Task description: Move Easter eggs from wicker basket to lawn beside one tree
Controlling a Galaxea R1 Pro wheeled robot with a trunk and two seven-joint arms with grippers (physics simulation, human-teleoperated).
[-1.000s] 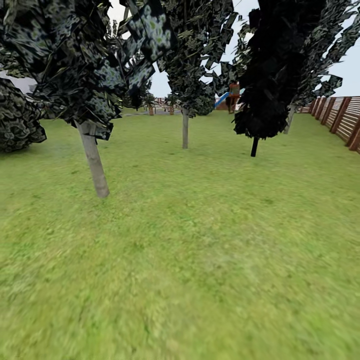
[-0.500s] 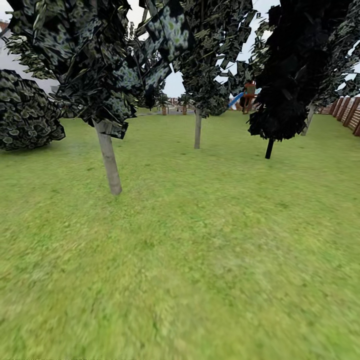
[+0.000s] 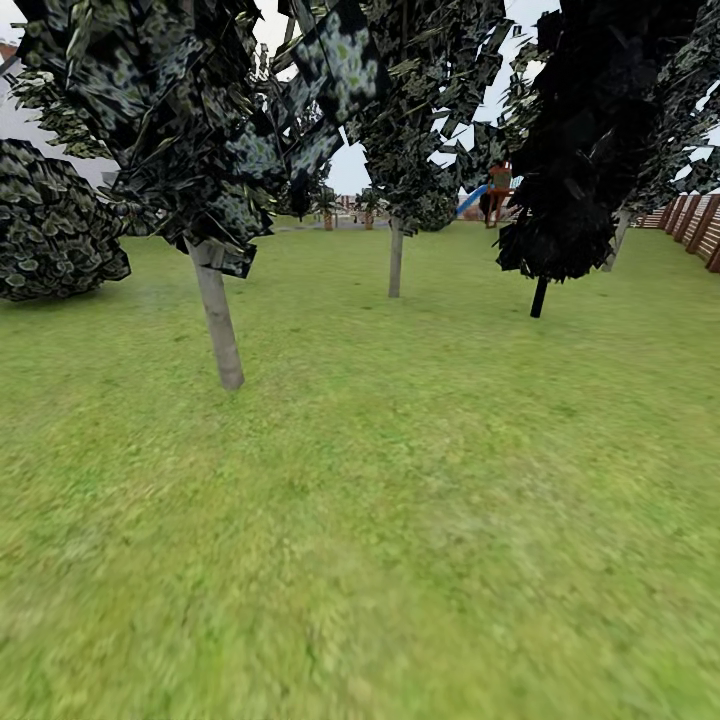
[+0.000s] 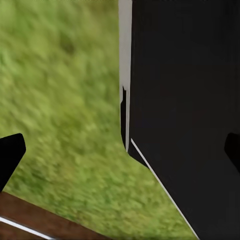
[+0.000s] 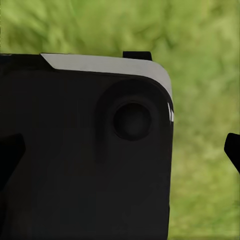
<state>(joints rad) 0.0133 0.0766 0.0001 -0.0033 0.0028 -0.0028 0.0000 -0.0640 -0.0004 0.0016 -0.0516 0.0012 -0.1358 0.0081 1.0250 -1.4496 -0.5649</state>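
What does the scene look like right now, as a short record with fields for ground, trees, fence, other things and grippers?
ground: lawn, green grass across the head view
trees: nearest trunk at left; thinner trunk farther back; dark tree at right
bush: rounded bush at far left
fence: brown slatted fence at right edge
left gripper: fingertips spread, nothing between
right gripper: fingertips spread, nothing held
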